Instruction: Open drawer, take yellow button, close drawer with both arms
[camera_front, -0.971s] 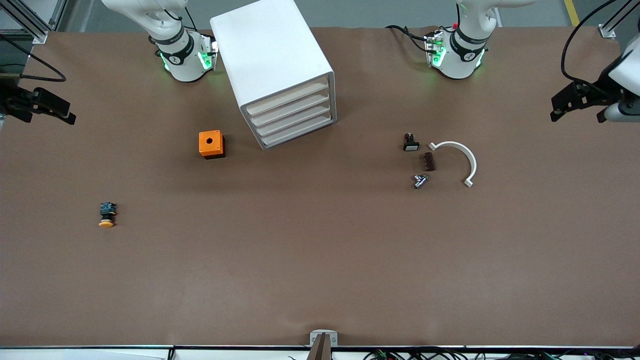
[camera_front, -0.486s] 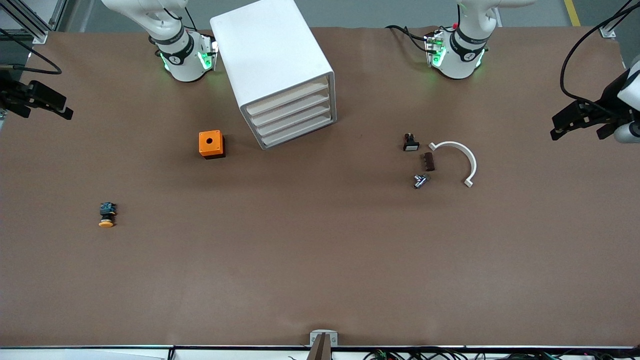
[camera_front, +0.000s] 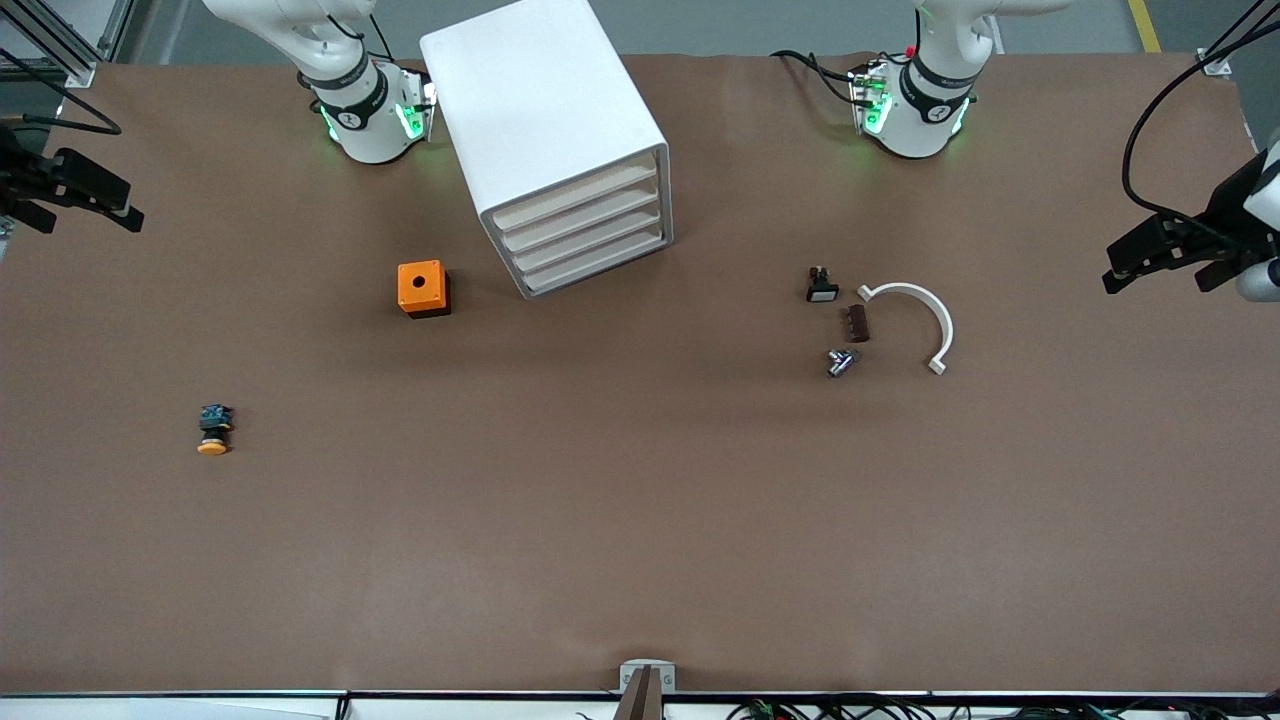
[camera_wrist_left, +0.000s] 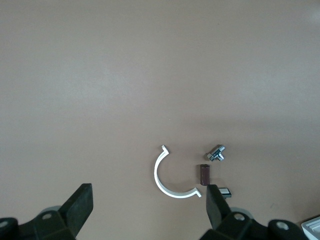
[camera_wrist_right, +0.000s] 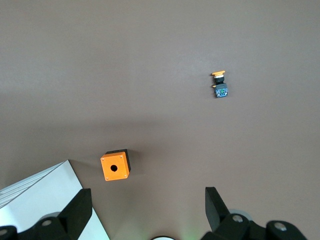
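On the worktop (camera_front: 640, 520) lay the button (camera_front: 212, 430), orange cap toward the front camera. Drawer (camera_front: 575, 199) stood closed. Left claw (camera_front: 1165, 262) and right claw (camera_front: 75, 195) hung released above the worktop's ends.

Bare table (camera_front: 640, 520) around the button (camera_front: 213, 431); orange box (camera_front: 422, 288) just beside the shut drawer (camera_front: 575, 200).

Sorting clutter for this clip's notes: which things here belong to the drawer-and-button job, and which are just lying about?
Job: top white plastic drawer, shut; orange-capped dark-bodied push button; open left gripper; open right gripper.

Lying about: orange square box, white plastic half-ring, brown block, small metal fitting, black white-faced part.
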